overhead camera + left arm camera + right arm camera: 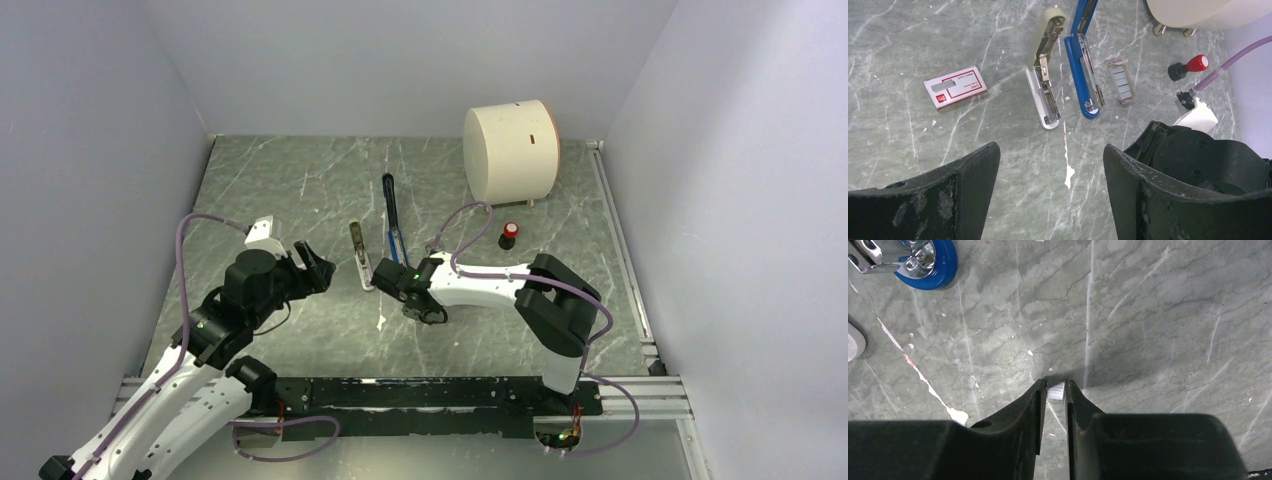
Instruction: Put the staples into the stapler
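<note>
The blue stapler [394, 232] lies open on the marble table, its long dark arm pointing to the back. The left wrist view shows its open metal channel [1083, 75]. Its blue front end shows at the top left of the right wrist view [933, 262]. My right gripper [1055, 386] is shut on a short silvery block of staples [1056, 392] and holds it just in front of the stapler's near end [385, 272]. My left gripper [1050, 167] is open and empty, left of the staplers [318, 266].
A second beige and silver stapler [1044, 75] lies open just left of the blue one. A red and white staple box [955, 87] lies further left. A small holder with staple strips [1121, 82] and a red-capped knob [1190, 66] lie right. A white cylinder [510, 150] stands behind.
</note>
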You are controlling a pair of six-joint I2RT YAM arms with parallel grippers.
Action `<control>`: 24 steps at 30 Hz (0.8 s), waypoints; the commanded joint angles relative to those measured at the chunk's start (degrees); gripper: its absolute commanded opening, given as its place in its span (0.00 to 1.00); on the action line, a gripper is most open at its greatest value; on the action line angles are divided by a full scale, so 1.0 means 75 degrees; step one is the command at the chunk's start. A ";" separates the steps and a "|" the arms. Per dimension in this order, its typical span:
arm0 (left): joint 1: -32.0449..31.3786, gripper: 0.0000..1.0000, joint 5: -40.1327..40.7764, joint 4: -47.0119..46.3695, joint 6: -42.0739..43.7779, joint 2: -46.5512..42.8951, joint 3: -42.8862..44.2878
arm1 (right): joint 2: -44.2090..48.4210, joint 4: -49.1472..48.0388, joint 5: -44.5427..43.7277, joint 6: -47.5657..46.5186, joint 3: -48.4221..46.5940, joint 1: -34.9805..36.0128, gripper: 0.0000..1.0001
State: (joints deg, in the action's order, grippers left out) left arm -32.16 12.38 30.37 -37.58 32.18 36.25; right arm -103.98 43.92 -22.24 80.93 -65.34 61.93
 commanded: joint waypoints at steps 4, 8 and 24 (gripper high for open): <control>0.0005 0.80 0.0133 0.0146 -0.0077 -0.0084 0.0007 | -0.0110 -0.0098 0.0031 -0.0168 0.0093 -0.0050 0.22; -0.0051 0.81 0.0174 0.0168 -0.0086 -0.0074 0.0007 | 0.0064 -0.0249 0.0012 -0.0290 0.0161 -0.0079 0.21; -0.0130 0.93 -0.1525 -0.0696 -0.0315 0.0329 0.0009 | 0.2522 -0.3068 0.0663 -0.1846 0.1723 -0.0939 0.23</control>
State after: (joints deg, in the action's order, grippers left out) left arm -32.84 8.86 30.20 -38.11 33.28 36.25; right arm -90.32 30.50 -19.99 71.44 -56.18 57.91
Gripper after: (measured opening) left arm 0.925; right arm 0.225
